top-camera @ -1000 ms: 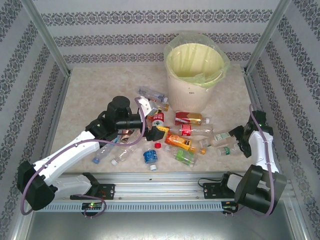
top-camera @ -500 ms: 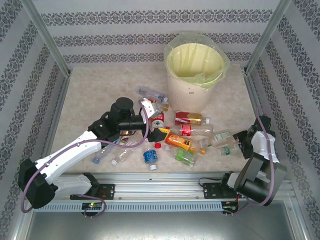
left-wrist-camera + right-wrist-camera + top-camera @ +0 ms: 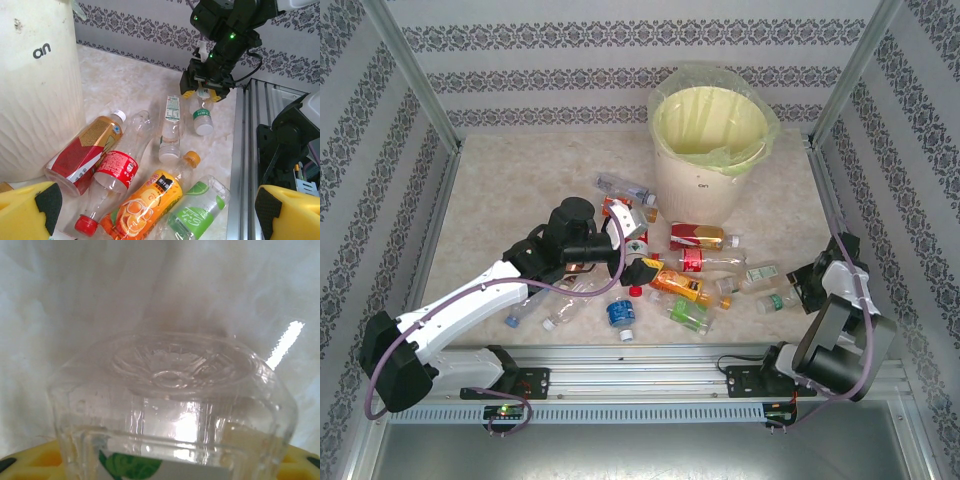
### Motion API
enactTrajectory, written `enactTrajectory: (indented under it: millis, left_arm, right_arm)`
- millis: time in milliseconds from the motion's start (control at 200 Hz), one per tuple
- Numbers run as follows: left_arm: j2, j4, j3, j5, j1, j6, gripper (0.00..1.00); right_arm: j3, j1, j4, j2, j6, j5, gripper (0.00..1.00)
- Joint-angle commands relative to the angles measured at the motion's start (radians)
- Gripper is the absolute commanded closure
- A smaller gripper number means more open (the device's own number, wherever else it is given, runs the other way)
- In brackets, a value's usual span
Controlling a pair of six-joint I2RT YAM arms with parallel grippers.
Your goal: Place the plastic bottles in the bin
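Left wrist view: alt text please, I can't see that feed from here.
The right gripper straddles the base of a green-labelled bottle lying on the table. More bottles with red, orange and green labels lie nearer the camera, beside the cream bin at left.

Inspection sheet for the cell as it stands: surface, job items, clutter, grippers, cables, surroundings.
Surface: beige marbled table.
Job's things: plastic bottles lie scattered in front of the bin; it stands upright at the far side, bag-lined.
Clutter: nothing seen.
Grippers: left gripper open above the bottles; right gripper has its jaws around the base end of a green-label bottle, contact unclear.
Cables: purple cable along each arm.
Surroundings: patterned walls on three sides; metal rail at the near edge.
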Motion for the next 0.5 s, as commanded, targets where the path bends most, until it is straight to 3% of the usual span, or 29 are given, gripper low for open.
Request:
enactTrajectory:
  millis: [0, 155, 285, 495]
  left_arm:
    - [-0.018, -0.019, 0.019, -0.004, -0.016, 0.018, 0.00]
    - [-0.062, -0.026, 0.024, -0.062, -0.016, 0.028, 0.00]
    - [-0.068, -0.133, 0.094, -0.118, -0.019, 0.047, 0.00]
    - [-0.106, -0.240, 0.124, -0.256, -0.020, -0.069, 0.00]
  right_arm:
    - [0.046, -0.009, -0.040, -0.085, -0.012, 0.030, 0.47]
    - [0.116, -0.009, -0.122, -0.204, -0.034, 0.066, 0.48]
    - [0.150, -0.009, -0.136, -0.292, -0.057, 0.061, 0.49]
    - [0.250, 0.061, -0.134, -0.356, -0.079, 0.005, 0.54]
